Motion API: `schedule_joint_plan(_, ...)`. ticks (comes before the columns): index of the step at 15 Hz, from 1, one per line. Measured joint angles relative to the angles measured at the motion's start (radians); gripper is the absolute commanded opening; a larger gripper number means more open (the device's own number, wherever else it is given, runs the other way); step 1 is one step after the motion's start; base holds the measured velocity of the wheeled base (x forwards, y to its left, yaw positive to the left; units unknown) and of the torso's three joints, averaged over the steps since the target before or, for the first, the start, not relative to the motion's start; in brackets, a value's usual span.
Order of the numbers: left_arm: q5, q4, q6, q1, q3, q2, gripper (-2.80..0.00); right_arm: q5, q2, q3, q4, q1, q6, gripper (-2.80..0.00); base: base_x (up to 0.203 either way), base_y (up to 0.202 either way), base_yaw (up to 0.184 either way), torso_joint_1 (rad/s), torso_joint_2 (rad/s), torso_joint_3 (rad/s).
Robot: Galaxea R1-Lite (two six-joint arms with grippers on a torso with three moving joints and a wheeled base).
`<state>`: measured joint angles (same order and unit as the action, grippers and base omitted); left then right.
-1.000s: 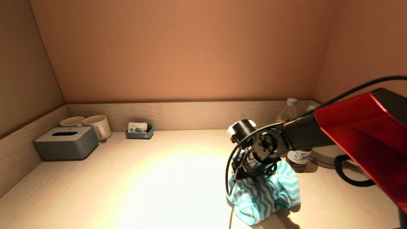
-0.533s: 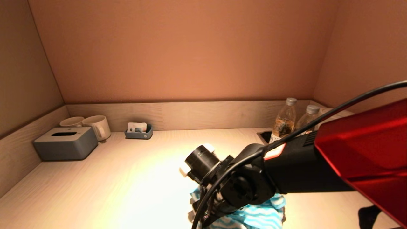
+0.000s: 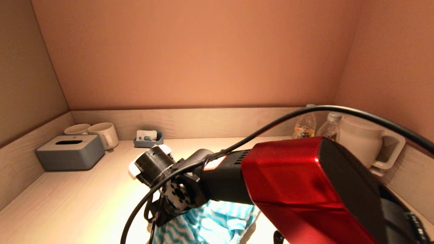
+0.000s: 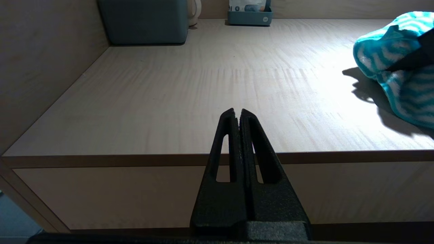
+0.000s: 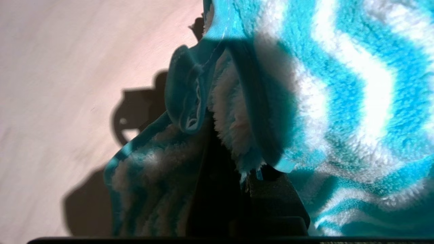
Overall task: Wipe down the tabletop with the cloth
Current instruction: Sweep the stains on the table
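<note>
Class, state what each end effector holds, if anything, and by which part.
The right end effector is shut on the cloth, gripping a bunched fold with the rest draped around it. The left end effector is shut and holds nothing.

You've got a grey tissue box [image 3: 70, 151] far left w/ two cream mugs [image 3: 104, 134] just behind it, small blue-grey tray [image 3: 148, 140] by back wall, two bottles [image 3: 305, 124] & white kettle [image 3: 368, 141] far right.

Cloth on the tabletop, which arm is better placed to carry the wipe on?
Right. The right gripper already clamps the cloth on the tabletop. The left gripper is shut, empty and off the table's front edge.
</note>
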<state>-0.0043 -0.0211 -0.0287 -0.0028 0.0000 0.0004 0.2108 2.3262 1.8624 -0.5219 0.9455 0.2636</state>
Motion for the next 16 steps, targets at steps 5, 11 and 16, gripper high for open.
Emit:
schedule_joint_plan(5, 0.000, 0.000, 0.000, 0.000, 0.000, 0.000, -2.80, 0.074, 0.086, 0.066, -0.041, -0.174, -0.016, -2.80, 0.000, 0.000, 0.000, 0.000, 0.00, 0.000)
schedule_joint_plan(11, 0.000, 0.000, 0.000, 0.000, 0.000, 0.000, -2.80, 0.137, 0.027, -0.028, -0.068, -0.375, 0.019, -2.80, 0.000, 0.000, 0.000, 0.000, 0.00, 0.000)
schedule_joint_plan(16, 0.000, 0.000, 0.000, 0.000, 0.000, 0.000, -2.80, 0.134, -0.063, -0.156, -0.063, -0.427, 0.021, -2.80, 0.000, 0.000, 0.000, 0.000, 0.00, 0.000)
